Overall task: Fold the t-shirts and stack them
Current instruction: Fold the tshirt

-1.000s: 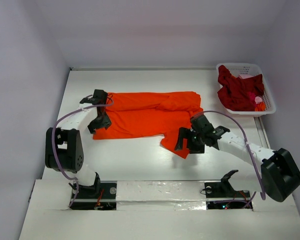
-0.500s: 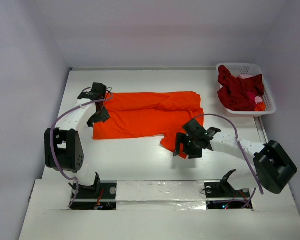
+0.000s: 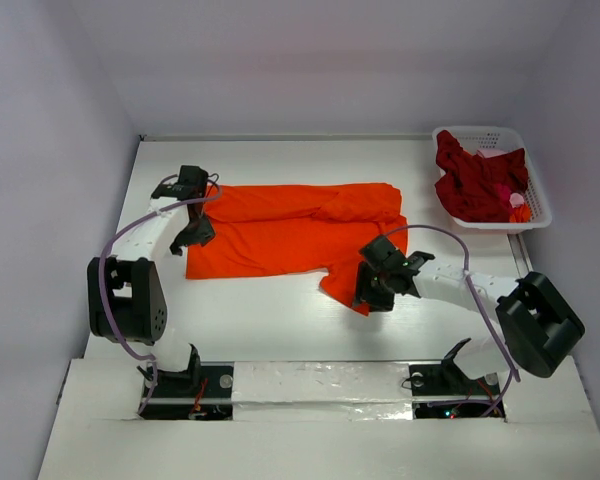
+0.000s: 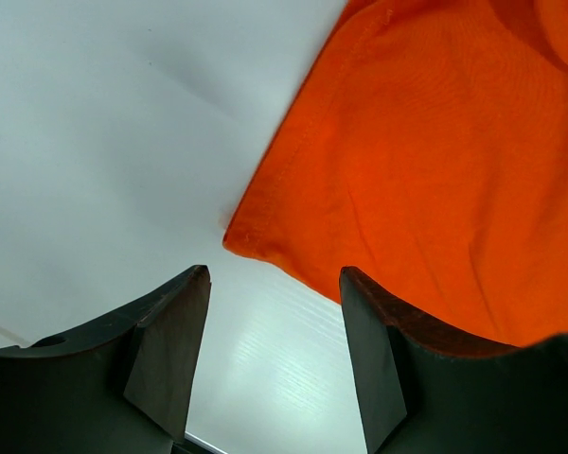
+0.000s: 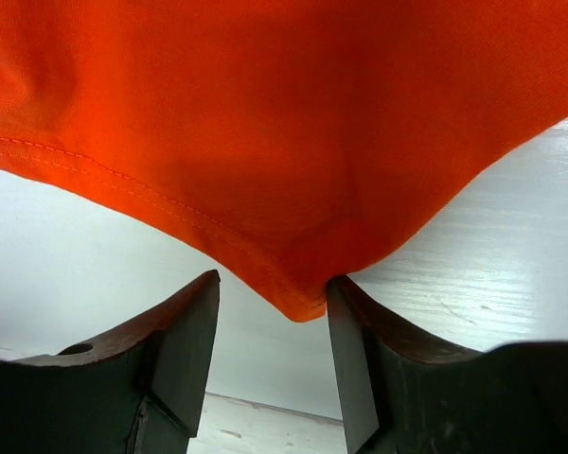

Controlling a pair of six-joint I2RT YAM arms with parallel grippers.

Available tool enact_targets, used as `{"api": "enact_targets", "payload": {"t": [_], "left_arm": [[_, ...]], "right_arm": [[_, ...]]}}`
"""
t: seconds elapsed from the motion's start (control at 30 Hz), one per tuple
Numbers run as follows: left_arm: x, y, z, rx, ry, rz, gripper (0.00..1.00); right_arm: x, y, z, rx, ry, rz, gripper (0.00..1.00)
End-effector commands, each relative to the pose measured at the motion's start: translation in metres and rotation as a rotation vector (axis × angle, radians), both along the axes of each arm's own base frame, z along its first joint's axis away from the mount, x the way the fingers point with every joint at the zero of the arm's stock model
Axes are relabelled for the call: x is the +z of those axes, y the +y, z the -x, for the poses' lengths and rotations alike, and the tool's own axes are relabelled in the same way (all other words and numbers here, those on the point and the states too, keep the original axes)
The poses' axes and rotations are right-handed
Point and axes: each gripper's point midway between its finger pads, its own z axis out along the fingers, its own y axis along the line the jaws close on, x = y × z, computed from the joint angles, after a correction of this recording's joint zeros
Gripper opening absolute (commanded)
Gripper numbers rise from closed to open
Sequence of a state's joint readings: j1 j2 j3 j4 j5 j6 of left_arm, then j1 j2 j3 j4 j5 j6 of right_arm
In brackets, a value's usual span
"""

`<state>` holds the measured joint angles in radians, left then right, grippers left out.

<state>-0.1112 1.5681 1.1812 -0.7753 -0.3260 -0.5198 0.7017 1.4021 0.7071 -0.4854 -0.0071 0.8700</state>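
Observation:
A bright orange t-shirt (image 3: 290,235) lies spread across the middle of the table, partly folded, with one sleeve pointing toward the near edge. My left gripper (image 3: 200,235) hovers open over the shirt's left edge. In the left wrist view the gripper (image 4: 275,274) frames bare table, and a corner of the orange shirt (image 4: 426,170) lies just ahead of the fingertips. My right gripper (image 3: 365,295) is open at the sleeve. In the right wrist view the sleeve's tip (image 5: 298,303) sits between the tips of the gripper (image 5: 273,279), against the right finger. Dark red t-shirts (image 3: 475,185) are heaped in the basket.
The white lattice basket (image 3: 540,205) stands at the back right, by the right wall. White walls close in the table at the left, back and right. A raised white ledge (image 3: 320,385) with the arm bases runs along the near edge.
The right gripper has lowered at the sleeve's tip, and its jaws have narrowed. The left gripper has drifted slightly back and left along the shirt's edge.

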Motion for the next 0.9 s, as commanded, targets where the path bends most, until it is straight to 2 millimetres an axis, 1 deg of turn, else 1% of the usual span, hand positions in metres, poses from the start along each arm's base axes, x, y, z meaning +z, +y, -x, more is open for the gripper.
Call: {"api": "enact_targets", "payload": {"t": [0.0, 0.07, 0.1, 0.17, 0.27, 0.3, 0.4, 0.47, 0.5, 0.57, 0.6, 0.73, 0.77, 0.8, 0.87], "left_arm": [[0.023, 0.014, -0.003, 0.020, -0.049, -0.024, 0.55], [0.027, 0.017, -0.005, 0.029, -0.056, -0.024, 0.55], [0.030, 0.017, -0.006, 0.028, -0.063, -0.024, 0.55], [0.033, 0.017, -0.009, 0.029, -0.070, -0.023, 0.55], [0.034, 0.018, -0.009, 0.032, -0.071, -0.025, 0.55], [0.033, 0.022, -0.007, 0.045, -0.071, -0.033, 0.55], [0.031, 0.027, -0.003, 0.059, -0.065, -0.045, 0.55], [0.032, 0.035, -0.001, 0.081, -0.066, -0.056, 0.55], [0.030, 0.036, 0.002, 0.082, -0.060, -0.061, 0.55], [0.030, 0.039, 0.004, 0.089, -0.060, -0.077, 0.55], [0.028, 0.040, 0.006, 0.093, -0.052, -0.082, 0.55], [0.022, 0.043, 0.010, 0.104, -0.036, -0.083, 0.55], [0.020, 0.042, 0.011, 0.104, -0.031, -0.080, 0.55], [0.017, 0.044, 0.013, 0.114, -0.025, -0.077, 0.55], [0.013, 0.043, 0.013, 0.120, -0.022, -0.053, 0.55]], "right_arm": [[-0.015, -0.013, 0.002, -0.026, -0.003, 0.072, 0.55], [-0.015, -0.014, 0.002, -0.031, -0.003, 0.072, 0.53], [-0.014, -0.015, 0.004, -0.034, 0.000, 0.073, 0.50], [-0.012, -0.016, 0.003, -0.042, -0.008, 0.075, 0.49], [-0.009, -0.019, 0.002, -0.051, -0.016, 0.085, 0.46], [-0.009, -0.020, 0.003, -0.053, -0.011, 0.090, 0.45], [-0.006, -0.021, 0.003, -0.063, -0.018, 0.088, 0.43], [-0.005, -0.022, 0.003, -0.065, -0.020, 0.090, 0.41], [-0.006, -0.023, 0.004, -0.064, -0.017, 0.093, 0.37], [-0.005, -0.023, 0.003, -0.063, -0.019, 0.094, 0.36], [-0.005, -0.022, 0.003, -0.062, -0.018, 0.093, 0.32], [-0.007, -0.020, 0.002, -0.055, -0.014, 0.096, 0.22], [-0.006, -0.019, 0.001, -0.053, -0.015, 0.093, 0.16], [-0.007, -0.019, 0.001, -0.051, -0.015, 0.092, 0.06], [-0.009, -0.018, 0.001, -0.047, -0.010, 0.094, 0.05]]}}
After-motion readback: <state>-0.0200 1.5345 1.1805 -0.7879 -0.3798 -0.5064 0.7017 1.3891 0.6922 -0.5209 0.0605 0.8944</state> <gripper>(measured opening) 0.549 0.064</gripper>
